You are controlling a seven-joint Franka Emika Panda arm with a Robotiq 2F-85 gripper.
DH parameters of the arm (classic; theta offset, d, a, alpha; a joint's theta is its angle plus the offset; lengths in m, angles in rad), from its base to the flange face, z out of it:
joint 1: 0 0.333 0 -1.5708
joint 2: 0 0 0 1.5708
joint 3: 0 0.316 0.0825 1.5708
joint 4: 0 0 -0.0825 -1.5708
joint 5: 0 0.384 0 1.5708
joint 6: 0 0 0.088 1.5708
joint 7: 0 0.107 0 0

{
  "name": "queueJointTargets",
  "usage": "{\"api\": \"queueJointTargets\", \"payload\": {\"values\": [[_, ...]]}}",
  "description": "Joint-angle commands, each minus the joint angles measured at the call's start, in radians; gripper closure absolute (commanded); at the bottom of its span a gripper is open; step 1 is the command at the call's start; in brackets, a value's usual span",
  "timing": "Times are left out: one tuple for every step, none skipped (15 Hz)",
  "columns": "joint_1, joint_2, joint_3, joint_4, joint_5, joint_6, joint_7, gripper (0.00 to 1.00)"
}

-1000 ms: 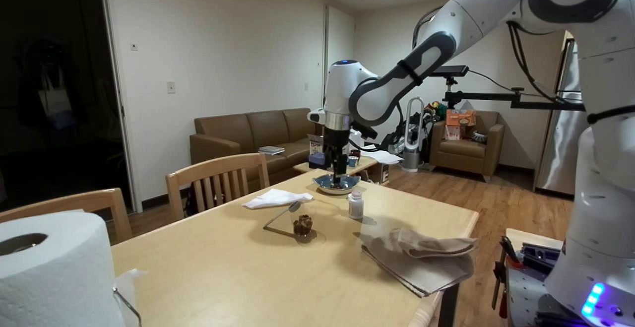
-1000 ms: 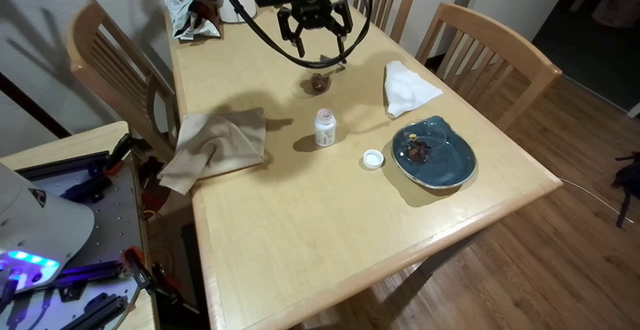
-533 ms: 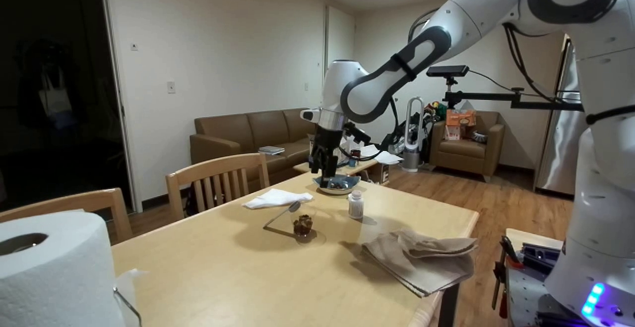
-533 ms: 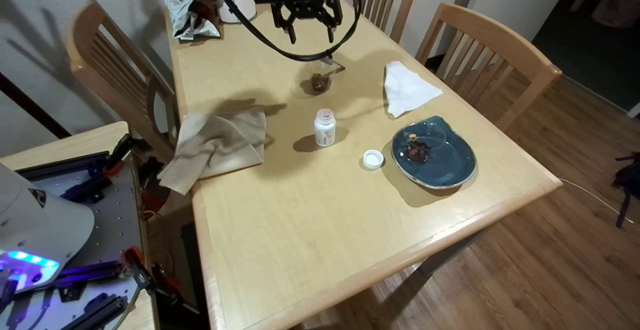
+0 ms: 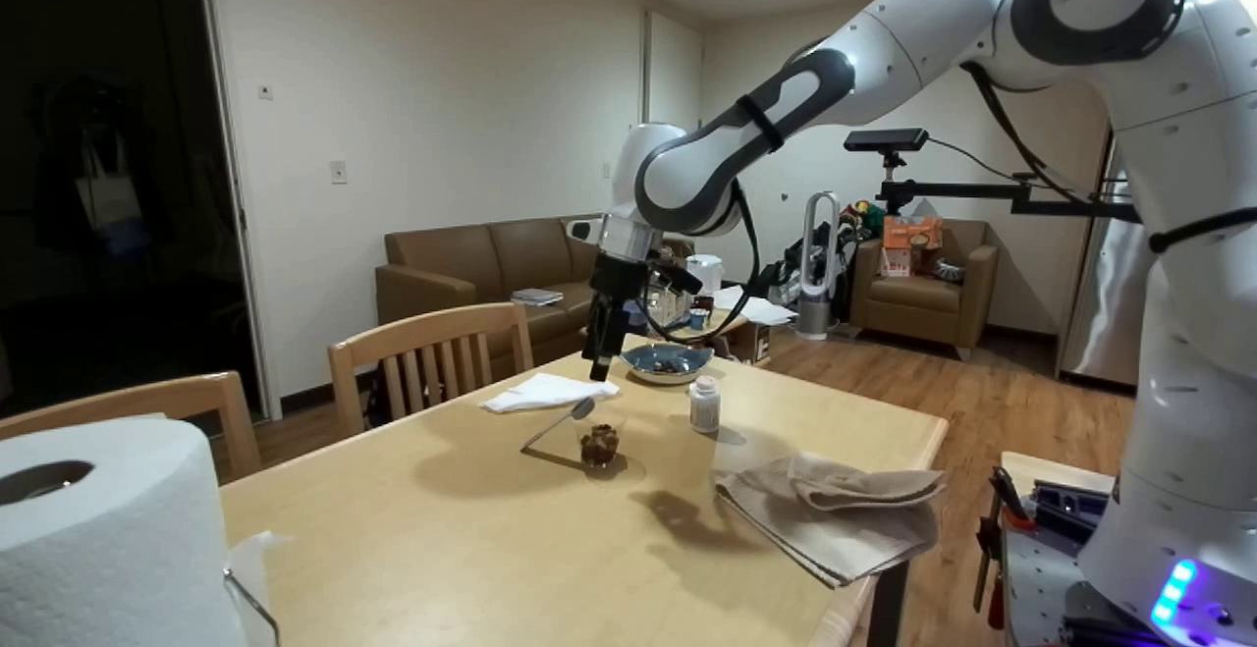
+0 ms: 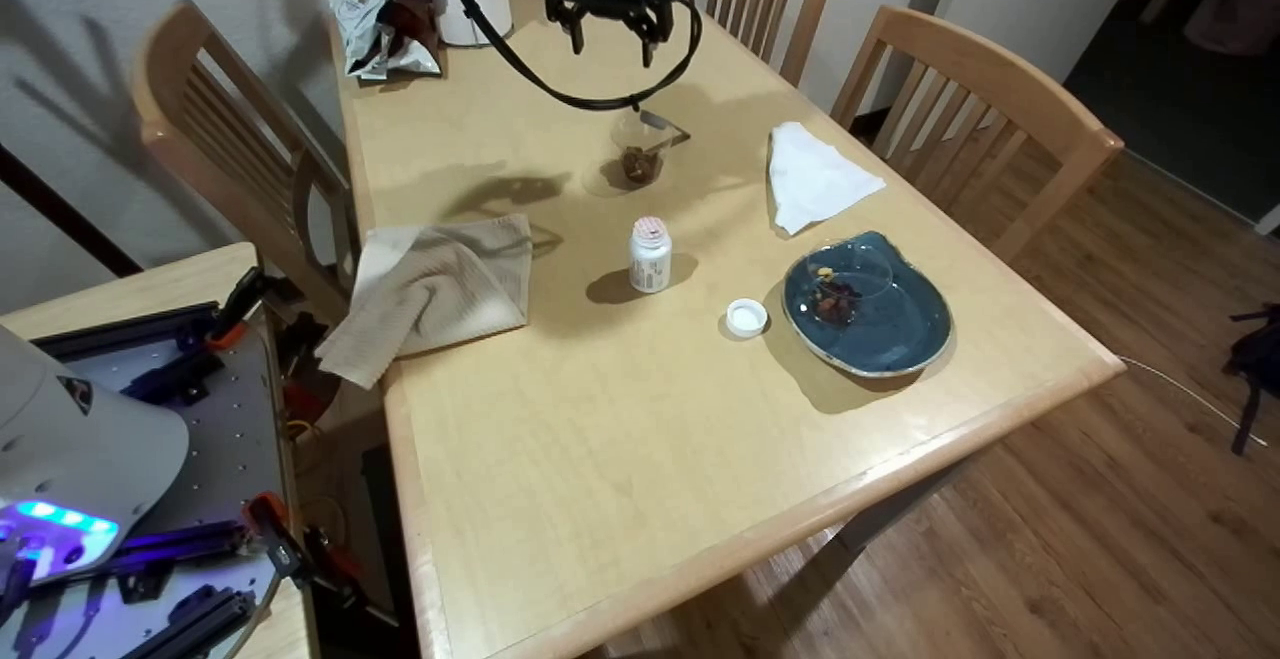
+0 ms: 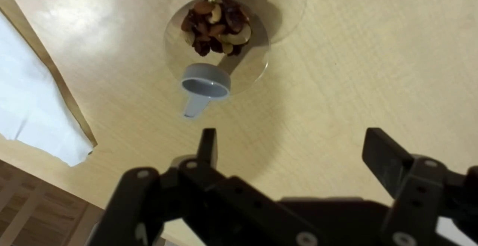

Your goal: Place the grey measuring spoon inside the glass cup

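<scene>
The grey measuring spoon (image 7: 207,80) leans against the rim of the glass cup (image 7: 257,61), bowl up at the rim and handle end on the table. It leans opposite ways in the two exterior views (image 5: 555,426) (image 6: 657,122). The see-through cup (image 5: 613,421) holds nuts and dried fruit, and it stands upright in an exterior view (image 6: 622,137). My gripper (image 7: 289,141) is open and empty above the table. In the wrist view the spoon lies ahead of the left finger, apart from it. The gripper shows tilted in both exterior views (image 5: 600,372) (image 6: 612,51).
A white napkin (image 5: 550,393) lies near the cup. A white bottle (image 6: 650,257), its cap (image 6: 746,318) and a blue plate (image 6: 900,324) with a clear cup of nuts stand nearby. A beige cloth (image 5: 835,510) lies at the table edge. A paper roll (image 5: 108,549) stands beyond.
My gripper has moved leftward in one of the exterior views and upward in another, and has tilted. It stays open. The spoon and cup have not moved.
</scene>
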Motion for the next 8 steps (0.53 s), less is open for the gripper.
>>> {"api": "queueJointTargets", "payload": {"values": [[0.002,0.003,-0.003,0.010,-0.020,-0.043,0.032,0.00],[0.021,0.008,-0.026,0.025,-0.051,-0.099,0.099,0.00],[0.030,0.016,-0.037,0.043,-0.067,-0.153,0.148,0.00],[0.037,0.027,-0.045,0.065,-0.084,-0.218,0.195,0.00],[0.033,0.037,-0.048,0.076,-0.083,-0.253,0.213,0.00],[0.036,0.045,-0.049,0.095,-0.083,-0.297,0.237,0.00],[0.037,0.055,-0.051,0.112,-0.087,-0.326,0.250,0.00],[0.041,0.061,-0.050,0.122,-0.090,-0.321,0.251,0.00]]}}
